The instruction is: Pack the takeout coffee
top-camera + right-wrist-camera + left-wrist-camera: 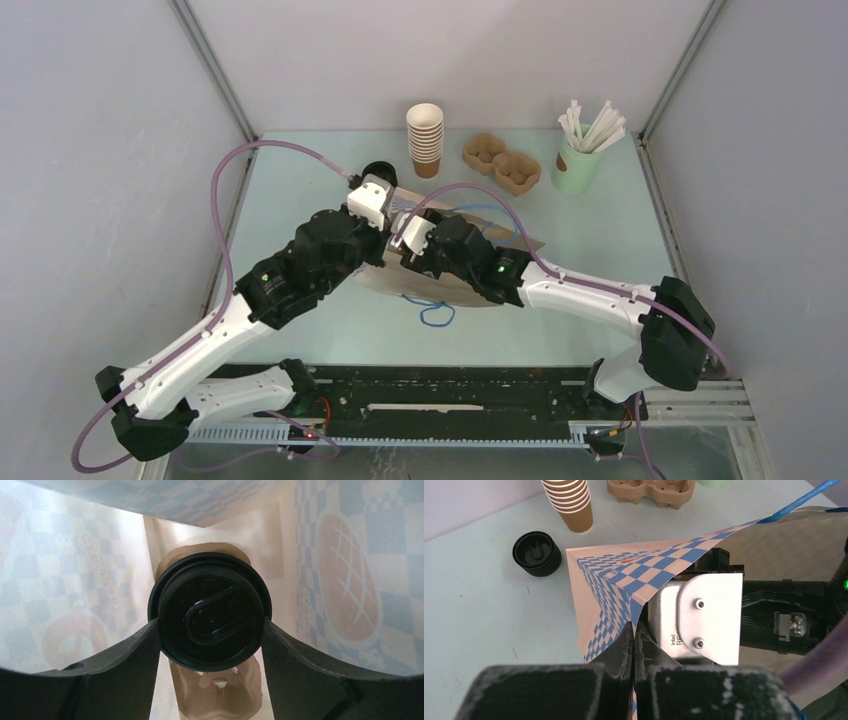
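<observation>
a: while the left fingers [623,647] pinch the edge of the checked bag [609,580], where is the takeout coffee [210,612]?
b: inside the bag, right fingers [125,665] clasping its lidded top, seemingly over a pulp tray [215,695].

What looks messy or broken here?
Nothing stands out. The left gripper pinches the paper bag by its edge. Inside it, the right gripper holds the lidded coffee cup squarely, with a pulp tray beyond. The spare cups, black lids and straw cup stand upright. Nothing is spilled.
</observation>
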Controlling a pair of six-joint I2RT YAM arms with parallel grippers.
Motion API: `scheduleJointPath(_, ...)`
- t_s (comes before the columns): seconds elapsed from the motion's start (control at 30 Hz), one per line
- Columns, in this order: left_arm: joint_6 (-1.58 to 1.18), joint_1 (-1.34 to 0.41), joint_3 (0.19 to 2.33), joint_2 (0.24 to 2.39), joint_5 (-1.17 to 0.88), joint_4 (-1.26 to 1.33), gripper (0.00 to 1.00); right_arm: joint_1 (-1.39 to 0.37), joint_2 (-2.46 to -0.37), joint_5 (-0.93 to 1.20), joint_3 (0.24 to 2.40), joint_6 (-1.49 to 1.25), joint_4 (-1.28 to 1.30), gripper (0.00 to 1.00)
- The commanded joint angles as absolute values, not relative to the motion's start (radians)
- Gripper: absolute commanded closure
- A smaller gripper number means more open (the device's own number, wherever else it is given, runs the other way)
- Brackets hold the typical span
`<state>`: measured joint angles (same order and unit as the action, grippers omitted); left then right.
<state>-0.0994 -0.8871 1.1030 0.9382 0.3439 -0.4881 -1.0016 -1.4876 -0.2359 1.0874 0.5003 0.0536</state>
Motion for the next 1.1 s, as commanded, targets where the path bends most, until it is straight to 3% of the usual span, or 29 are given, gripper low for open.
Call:
scheduleJointPath(0.0,-0.077,-0.901,1.091,0.928,0.362,-0.443,1.0,-0.982,-1.499,-0.213,1.086,0.534,-0.021,0.71)
scheduleJointPath(0.77,-0.087,-0.903,1.098,0.916,0.332,-0.494,1.0,-0.922,-1.52,-0.097,0.991,0.572,-0.098,0.73)
scheduleJointPath(1.07,-0.094,-0.903,1.135,0.925,0.278,-0.542,1.0,-0.914,-1.573,-0.029,1.082,0.582,0.055,0.74)
